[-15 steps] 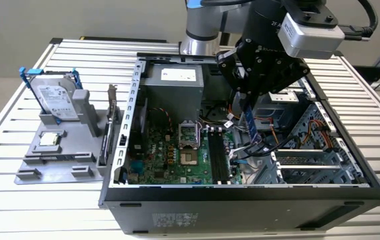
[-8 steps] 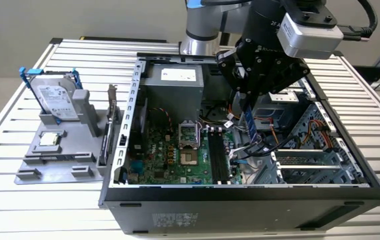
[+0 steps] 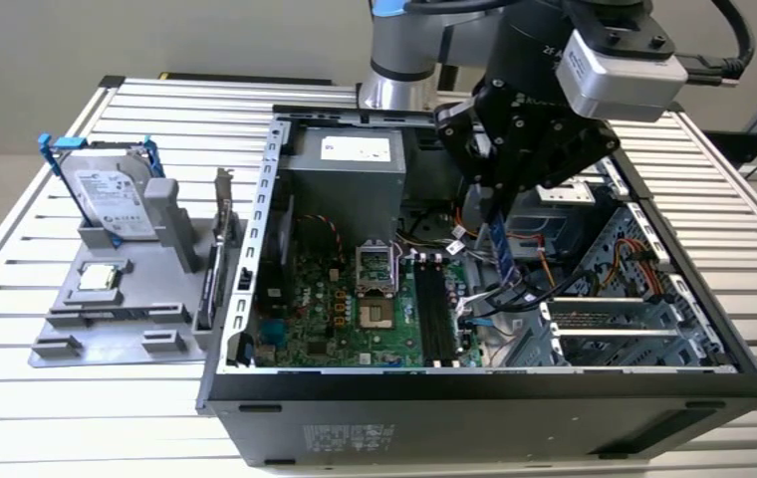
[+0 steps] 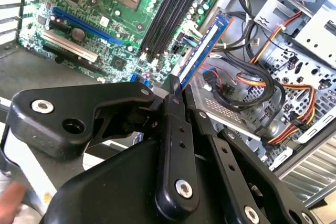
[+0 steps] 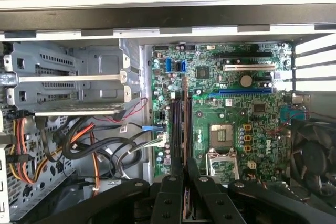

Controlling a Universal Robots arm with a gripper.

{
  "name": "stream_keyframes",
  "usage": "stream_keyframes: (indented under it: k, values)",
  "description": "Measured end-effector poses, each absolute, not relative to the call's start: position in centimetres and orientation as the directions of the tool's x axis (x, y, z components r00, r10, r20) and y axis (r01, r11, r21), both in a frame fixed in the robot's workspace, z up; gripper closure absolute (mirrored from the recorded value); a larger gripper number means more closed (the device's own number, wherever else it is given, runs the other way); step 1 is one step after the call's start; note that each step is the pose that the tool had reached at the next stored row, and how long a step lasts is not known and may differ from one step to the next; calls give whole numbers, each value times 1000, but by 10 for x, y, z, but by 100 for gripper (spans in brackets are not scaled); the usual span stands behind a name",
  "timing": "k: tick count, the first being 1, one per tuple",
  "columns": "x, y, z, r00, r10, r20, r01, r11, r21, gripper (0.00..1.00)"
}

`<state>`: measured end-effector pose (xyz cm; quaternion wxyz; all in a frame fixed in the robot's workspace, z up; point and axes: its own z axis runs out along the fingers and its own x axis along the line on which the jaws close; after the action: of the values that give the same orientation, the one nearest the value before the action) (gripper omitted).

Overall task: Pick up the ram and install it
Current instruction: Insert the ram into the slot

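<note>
My gripper (image 3: 496,214) hangs inside the open computer case (image 3: 485,383) and is shut on the ram (image 3: 501,254), a narrow blue-edged stick pointing down from the fingers. The stick is in the air above the cables, just to the exterior view's right of the black memory slots (image 3: 434,314) on the green motherboard (image 3: 332,314). The second wrist view has the ram (image 4: 202,51) reaching out from my gripper (image 4: 176,85), beside the slots (image 4: 168,11). Seen edge-on in the first wrist view, the ram (image 5: 185,114) lies along the slots (image 5: 176,124), ahead of my gripper (image 5: 184,174).
Cables (image 3: 538,284) and a metal drive cage (image 3: 605,319) fill the case's side on the exterior view's right. The processor socket (image 3: 372,289) lies beside the slots. A grey tray (image 3: 100,329) outside holds a hard drive (image 3: 113,199), a square chip (image 3: 97,279) and a bracketed card (image 3: 226,244).
</note>
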<state>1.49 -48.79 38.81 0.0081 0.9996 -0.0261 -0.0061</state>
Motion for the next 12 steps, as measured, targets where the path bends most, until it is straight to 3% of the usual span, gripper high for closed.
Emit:
stream_keyframes:
  k: [12]
  values:
    - [29, -488, 385, 999, -52, -12, -52, -999, 16, 100]
